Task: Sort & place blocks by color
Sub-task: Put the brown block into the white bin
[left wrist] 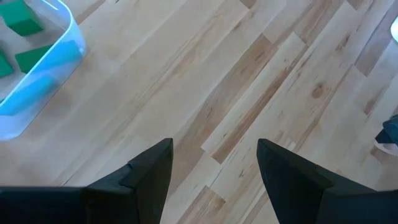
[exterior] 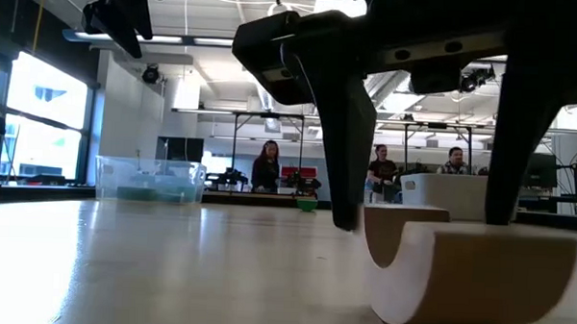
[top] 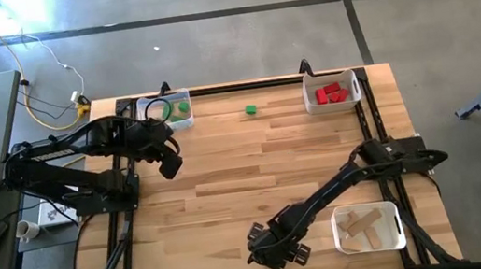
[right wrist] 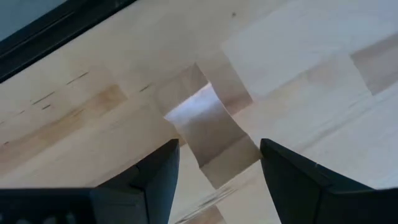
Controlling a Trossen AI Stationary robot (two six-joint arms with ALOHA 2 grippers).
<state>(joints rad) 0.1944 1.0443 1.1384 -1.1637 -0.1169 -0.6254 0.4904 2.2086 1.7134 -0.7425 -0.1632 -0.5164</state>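
A plain light-wood arched block (right wrist: 211, 134) lies near the table's front edge with its hollow side up, resting on its rounded back (exterior: 467, 284). My right gripper (right wrist: 217, 168) hangs low over it, pointing steeply down and open, one finger on each side of the block with a gap to it. My left gripper (top: 170, 168) waits open above bare table at the far left, beside the bin of green blocks (top: 176, 109). One green block (top: 250, 109) lies alone on the table near the far edge.
A bin with red blocks (top: 333, 93) stands at the far right corner. A bin with plain wood pieces (top: 368, 228) stands at the near right, close to my right arm. Bare tabletop fills the middle. People stand in the room beyond the table.
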